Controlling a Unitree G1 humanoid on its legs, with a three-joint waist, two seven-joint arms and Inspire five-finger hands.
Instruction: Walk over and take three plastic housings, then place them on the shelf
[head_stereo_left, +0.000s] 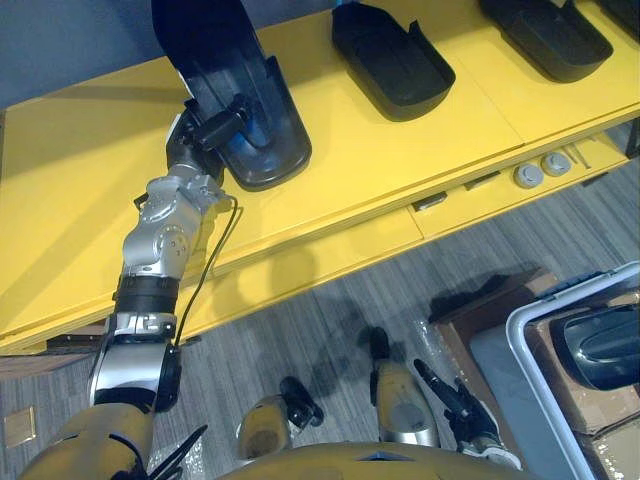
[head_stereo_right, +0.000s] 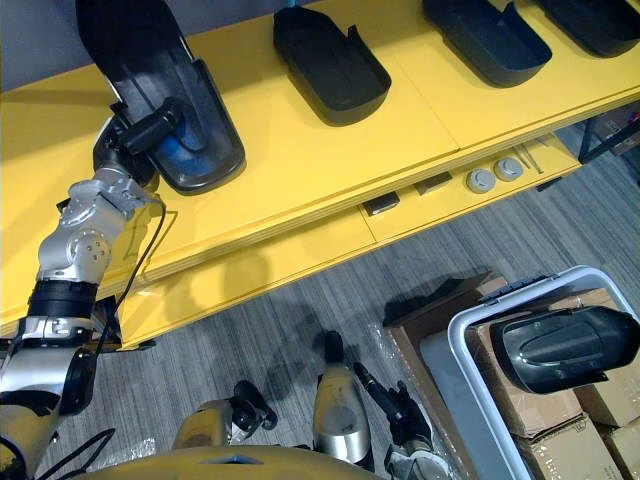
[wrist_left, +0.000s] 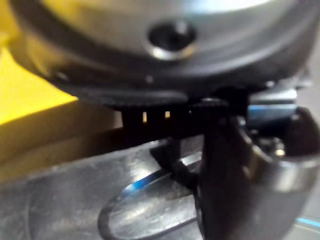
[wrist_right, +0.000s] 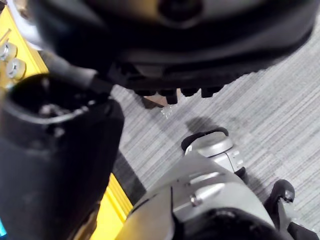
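A black plastic housing (head_stereo_left: 235, 80) is held tilted at the left of the yellow shelf (head_stereo_left: 90, 190), its near end over the shelf top. My left hand (head_stereo_left: 205, 135) is shut on that near end, thumb over the rim and pressing on the housing's glossy inner face (wrist_left: 75, 200). Further right on the shelf lie a second housing (head_stereo_left: 392, 60) and a third (head_stereo_left: 545, 35). Another housing (head_stereo_right: 560, 345) rests in a bin at the lower right. My right hand (head_stereo_left: 455, 400) hangs low above the floor, fingers relaxed and holding nothing.
A white-rimmed bin (head_stereo_right: 465, 350) with cardboard boxes (head_stereo_right: 520, 410) stands on the grey floor at the lower right. Two round grey knobs (head_stereo_left: 540, 170) sit on the shelf's lower ledge. A further dark housing (head_stereo_left: 625, 15) shows at the shelf's far right.
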